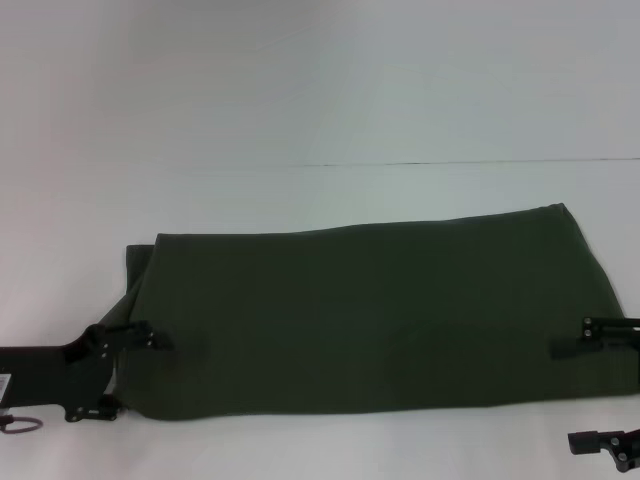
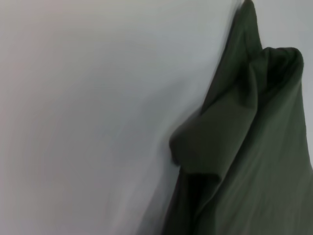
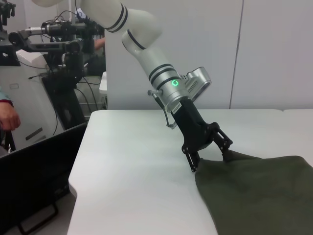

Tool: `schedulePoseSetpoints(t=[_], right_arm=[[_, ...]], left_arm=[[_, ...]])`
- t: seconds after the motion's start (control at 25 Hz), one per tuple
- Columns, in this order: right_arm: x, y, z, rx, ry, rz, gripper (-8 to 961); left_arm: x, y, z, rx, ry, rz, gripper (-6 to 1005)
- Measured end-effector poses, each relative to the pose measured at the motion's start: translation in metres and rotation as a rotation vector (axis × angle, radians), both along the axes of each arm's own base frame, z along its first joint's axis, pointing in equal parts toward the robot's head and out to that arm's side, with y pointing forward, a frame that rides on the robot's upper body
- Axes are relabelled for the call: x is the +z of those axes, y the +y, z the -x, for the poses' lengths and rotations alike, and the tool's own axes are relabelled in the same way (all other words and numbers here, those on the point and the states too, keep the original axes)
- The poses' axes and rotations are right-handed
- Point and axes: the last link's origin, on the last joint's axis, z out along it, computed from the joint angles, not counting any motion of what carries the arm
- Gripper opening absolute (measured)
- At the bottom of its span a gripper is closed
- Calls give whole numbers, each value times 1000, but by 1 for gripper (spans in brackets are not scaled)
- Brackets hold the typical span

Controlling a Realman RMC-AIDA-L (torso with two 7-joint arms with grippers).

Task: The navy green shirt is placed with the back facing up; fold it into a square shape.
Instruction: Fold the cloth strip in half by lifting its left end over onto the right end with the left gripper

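Note:
The navy green shirt (image 1: 370,310) lies flat across the white table (image 1: 300,195) as a wide, long band. My left gripper (image 1: 125,372) is at the shirt's left end, open, its fingers spread on either side of the near left corner. The right wrist view shows the same left gripper (image 3: 210,156) straddling the shirt (image 3: 259,196), with the corner slightly raised at one finger. In the left wrist view the shirt (image 2: 254,161) is bunched and close. My right gripper (image 1: 585,393) is open at the shirt's right end, with one finger over the fabric and the other off it toward the table front.
Bare table (image 3: 137,147) stretches behind and left of the shirt. Past the table's left edge stand a dark equipment rack (image 3: 63,54), a black bin (image 3: 34,171) and a person's hand (image 3: 9,117). A small ring (image 1: 20,424) hangs below my left wrist.

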Motion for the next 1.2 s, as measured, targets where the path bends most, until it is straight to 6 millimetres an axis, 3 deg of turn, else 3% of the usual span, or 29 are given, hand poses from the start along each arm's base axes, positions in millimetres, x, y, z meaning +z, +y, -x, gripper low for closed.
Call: schedulePoseSetpoints(t=[0.48, 1.2], right_arm=[[1, 1, 1, 4, -1, -2, 925], [0, 1, 1, 4, -2, 1, 924]], left_arm=[[-8, 8, -6, -6, 9, -4, 900], [-8, 2, 0, 12, 8, -5, 854]])
